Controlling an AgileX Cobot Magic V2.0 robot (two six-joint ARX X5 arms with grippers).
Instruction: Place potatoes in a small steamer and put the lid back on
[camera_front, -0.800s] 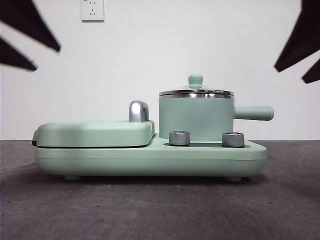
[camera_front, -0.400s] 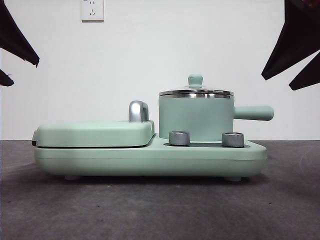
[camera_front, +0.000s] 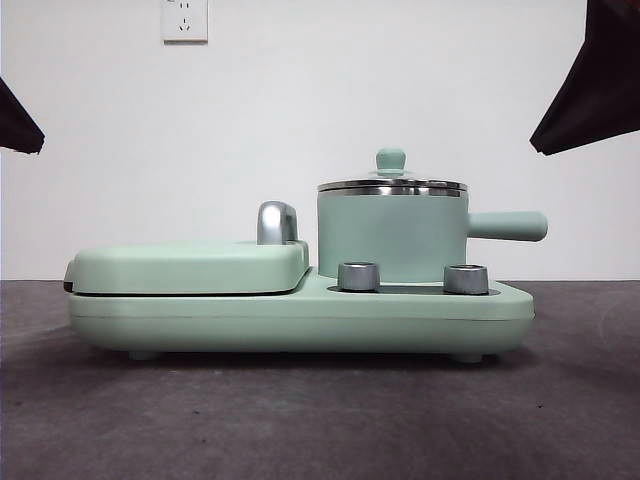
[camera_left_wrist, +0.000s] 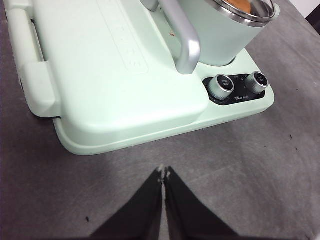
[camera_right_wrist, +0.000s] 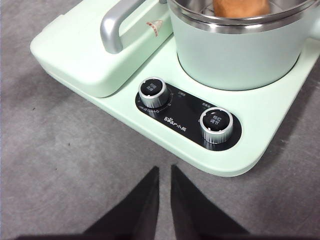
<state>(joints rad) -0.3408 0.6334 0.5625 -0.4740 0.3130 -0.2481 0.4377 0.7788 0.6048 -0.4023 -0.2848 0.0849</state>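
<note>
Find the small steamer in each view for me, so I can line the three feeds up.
Front view: the small steamer stands right of centre on the appliance base, lid on.
Left wrist view: small steamer in the upper right corner, partly cropped.
Right wrist view: small steamer at the upper right, cropped.
Shared landmark: the two control knobs in front of it.

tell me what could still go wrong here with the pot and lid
Little, probably. The lid sits on the small steamer with the potatoes inside, but whether its rim is fully seated cannot be told. The pot's side handle juts out below the right gripper, so a low pass might nudge it.
</note>
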